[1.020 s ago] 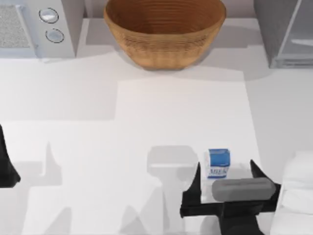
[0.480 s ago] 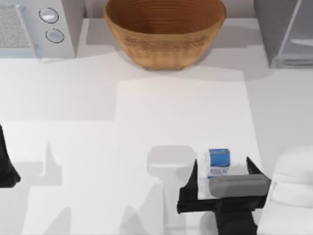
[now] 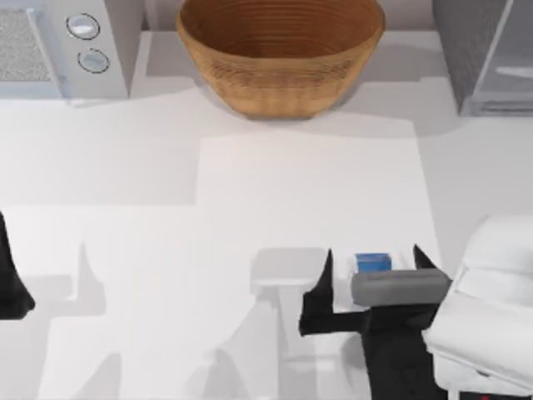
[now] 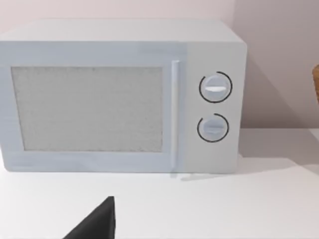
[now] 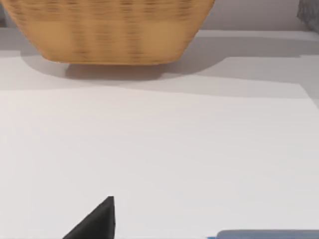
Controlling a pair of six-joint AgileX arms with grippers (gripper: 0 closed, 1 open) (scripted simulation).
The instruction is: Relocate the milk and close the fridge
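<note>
— Milk carton (image 3: 372,262)?
— Standing on the white counter (image 3: 250,208), toward the right side of the near half, well apart from the wicker basket (image 3: 281,52) at the back. Blue top showing from above, lower part hidden under the grey wrist body. In the right wrist view, just a blue sliver (image 5: 266,234) at the frame's edge.

— Right hand (image 3: 371,271)?
— Straddling the carton. Fingers spread wide, one dark fingertip (image 3: 326,265) to the carton's left, the other to its right, carton between them. Gaps visible on both sides, about equal, so no contact with either finger. Not gripping anything.

— Height of the hand against the carton?
— Cannot tell from above; fingertips level with the carton's top in the picture, nothing more certain.

— Fridge (image 3: 487,54)?
— Back right corner of the counter, grey speckled body, pale glassy door panel angled out from the frame. Well apart from carton and hand.

— Left hand (image 3: 10,279)?
— Parked at the left edge of the counter, dark shape partly cut off. Open or closed: cannot tell. One dark fingertip (image 4: 97,221) in the left wrist view, facing the white microwave (image 4: 119,94) with two round knobs.

— Microwave's place?
— Back left corner, left of the basket.
</note>
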